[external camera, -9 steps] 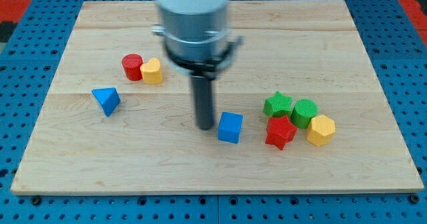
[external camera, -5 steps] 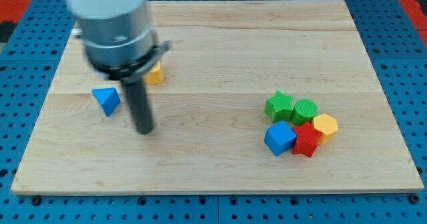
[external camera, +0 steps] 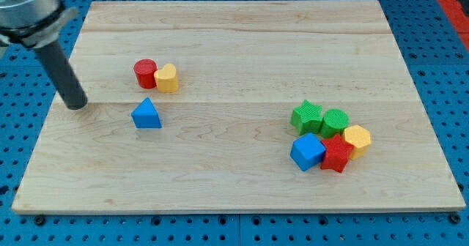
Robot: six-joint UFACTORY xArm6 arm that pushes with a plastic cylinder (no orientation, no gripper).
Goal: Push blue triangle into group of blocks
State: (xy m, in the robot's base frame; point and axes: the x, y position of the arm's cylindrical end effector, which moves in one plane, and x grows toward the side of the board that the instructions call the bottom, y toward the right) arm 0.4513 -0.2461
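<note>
The blue triangle lies on the wooden board, left of centre, just below the red cylinder and yellow block. My tip rests on the board near its left edge, well to the left of the blue triangle and apart from it. The group of blocks sits at the view's right: a green star, a green cylinder, a blue cube, a red star and a yellow hexagon, all touching.
The board lies on a blue perforated table. The red cylinder and yellow block touch each other above the blue triangle.
My tip went from beside the blue cube at centre to the far left edge. The blue cube joined the right-hand group. The blue triangle shifted right and a little down.
</note>
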